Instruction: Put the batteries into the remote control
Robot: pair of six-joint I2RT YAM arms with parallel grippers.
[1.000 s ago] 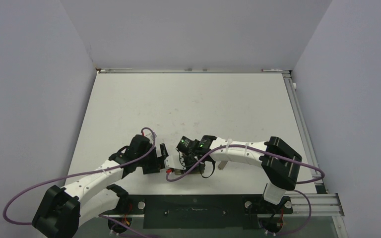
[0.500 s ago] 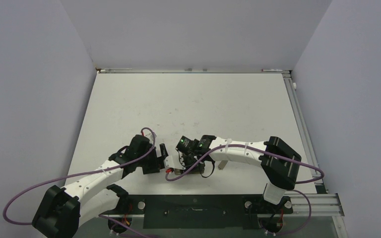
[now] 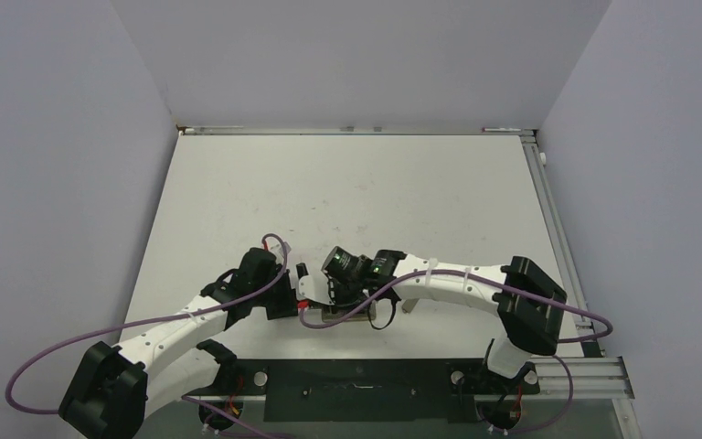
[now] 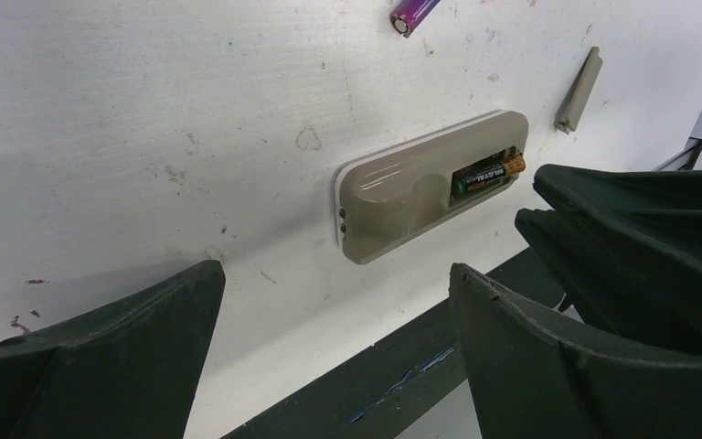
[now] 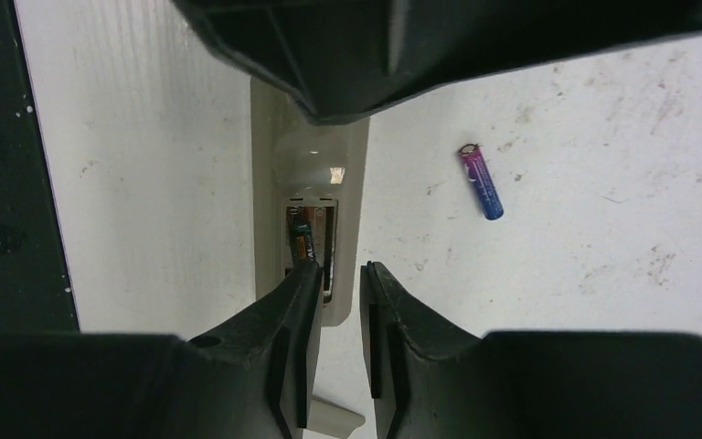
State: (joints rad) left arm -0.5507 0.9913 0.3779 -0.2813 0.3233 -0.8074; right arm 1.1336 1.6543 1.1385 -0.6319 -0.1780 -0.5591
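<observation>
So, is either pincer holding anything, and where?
Nothing is held. The left pincer is open and empty; the right pincer, barely parted, is empty, its tips by the battery in the remote control.

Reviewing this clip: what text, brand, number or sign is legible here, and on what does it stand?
Dark green and orange battery seated in the recess of the beige plastic remote control: pale lettering along its side, only partly legible, ending in "AL".
Purple-blue cylindrical battery on the white table: no readable print.
No other text visible.

the right claw (image 5: 340, 274) crowds our way to the remote control (image 4: 402, 187), but bare bench (image 5: 603, 192) rings the purple battery (image 5: 481, 181).
</observation>
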